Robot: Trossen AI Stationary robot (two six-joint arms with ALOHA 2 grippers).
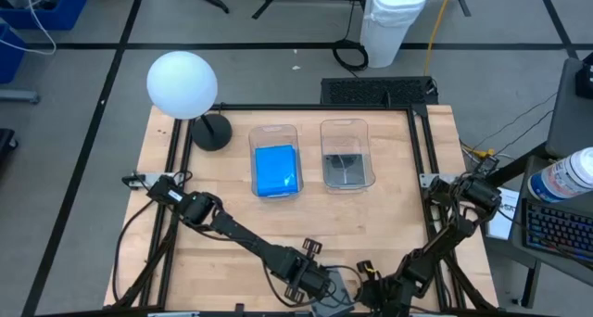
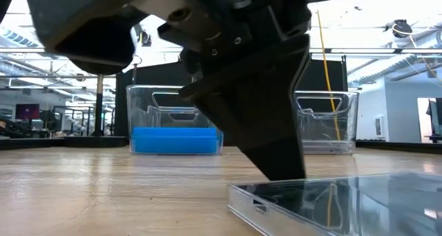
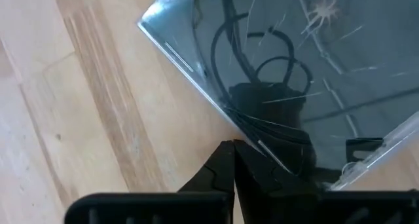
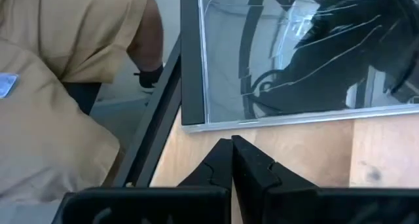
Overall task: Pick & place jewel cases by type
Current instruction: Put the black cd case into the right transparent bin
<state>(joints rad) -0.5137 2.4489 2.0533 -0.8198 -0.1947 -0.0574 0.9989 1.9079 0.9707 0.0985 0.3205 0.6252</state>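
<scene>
A grey see-through jewel case (image 2: 338,198), its lid cracked, lies flat on the wood near the table's front edge (image 1: 341,297). My left gripper (image 3: 234,145) is shut, with its tips at one side of the case. My right gripper (image 4: 232,140) is also shut and points at another side of the same case (image 4: 294,54); a narrow strip of bare wood shows between its tips and the case. At the far middle, a clear tub (image 1: 275,159) holds a blue jewel case (image 1: 276,169), and a second tub (image 1: 346,155) holds a grey one (image 1: 345,169). My left gripper's shut fingertips (image 3: 226,162) stand against a side edge (image 3: 219,116) of the grey case, near the middle of that edge. They slant down at it from the table's left. The case lies flat on the table.
A lamp with a white globe (image 1: 182,83) stands at the far left of the table. A black frame rail (image 4: 163,99) runs along the table's front edge, and a person in tan clothing (image 4: 65,86) stands just beyond it. Bare wood lies between the tubs and the arms.
</scene>
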